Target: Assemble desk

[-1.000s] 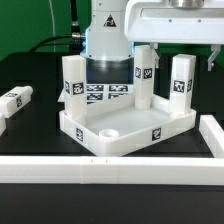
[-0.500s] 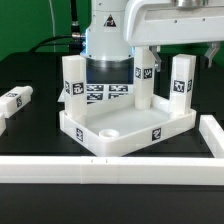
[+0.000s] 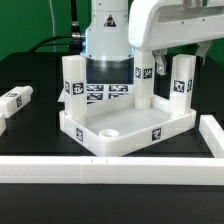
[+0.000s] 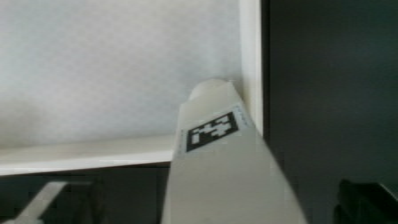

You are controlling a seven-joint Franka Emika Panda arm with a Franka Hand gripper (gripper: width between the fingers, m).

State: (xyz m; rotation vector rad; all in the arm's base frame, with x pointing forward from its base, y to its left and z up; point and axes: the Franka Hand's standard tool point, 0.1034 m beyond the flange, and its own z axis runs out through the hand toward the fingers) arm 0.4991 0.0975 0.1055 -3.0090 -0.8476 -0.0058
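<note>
The white desk top (image 3: 125,135) lies upside down as a tray with a raised rim. Three white tagged legs stand in its corner sockets: one at the exterior view's left (image 3: 72,82), one at the back (image 3: 144,78), one at the right (image 3: 180,85). A fourth leg (image 3: 16,100) lies loose on the table at the far left. My gripper (image 3: 144,52) is over the top of the right leg. In the wrist view that leg (image 4: 222,165) stands between my dark fingers (image 4: 363,200) with a gap on each side, so the gripper is open. The tray floor (image 4: 107,80) shows behind it.
The marker board (image 3: 105,94) lies behind the tray in front of the robot base (image 3: 105,40). A long white border bar (image 3: 100,170) runs along the front and another (image 3: 212,130) along the exterior view's right.
The arm's white hand has turned above the right leg. The legs and tray have not moved.
</note>
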